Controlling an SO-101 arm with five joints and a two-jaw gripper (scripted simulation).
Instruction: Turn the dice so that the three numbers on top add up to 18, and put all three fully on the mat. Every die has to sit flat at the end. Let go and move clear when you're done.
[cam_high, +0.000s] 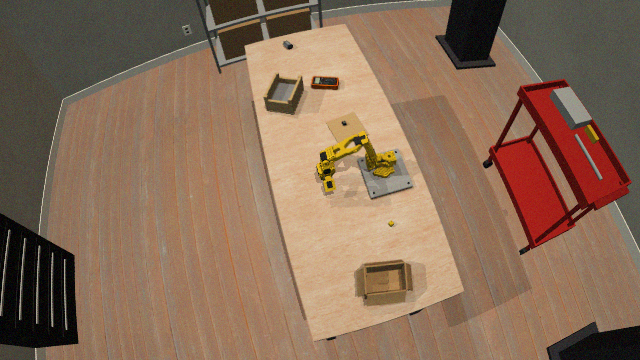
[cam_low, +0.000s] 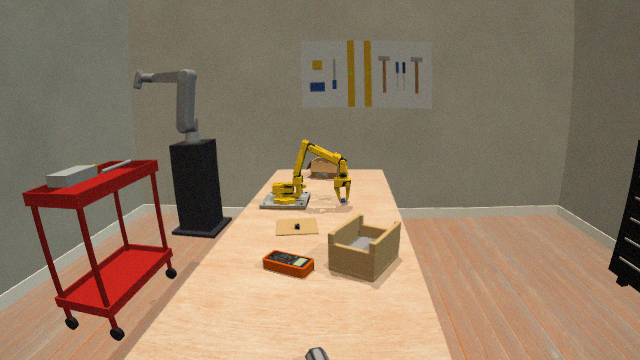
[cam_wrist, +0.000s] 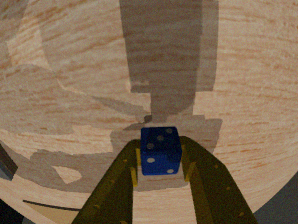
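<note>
My gripper (cam_high: 328, 187) (cam_low: 343, 198) (cam_wrist: 160, 159) is shut on the blue die (cam_low: 343, 201) (cam_wrist: 160, 150) and holds it above the table, off the mat. In the wrist view the die's upper visible face shows three pips and its lower one two. A black die (cam_high: 344, 123) (cam_low: 297, 226) lies on the tan mat (cam_high: 335, 125) (cam_low: 308, 229) (cam_wrist: 50, 210); its numbers are too small to read. A small yellow die (cam_high: 391, 223) lies on the table beyond the arm's base, off the mat; its pips cannot be read.
The arm's grey base plate (cam_high: 378, 189) (cam_low: 270, 204) stands beside the mat. An orange multimeter (cam_high: 325, 83) (cam_low: 288, 263) and an open wooden bin (cam_high: 283, 105) (cam_low: 350, 260) stand past the mat. A cardboard box (cam_high: 385, 296) (cam_low: 323, 166) stands beyond the yellow die.
</note>
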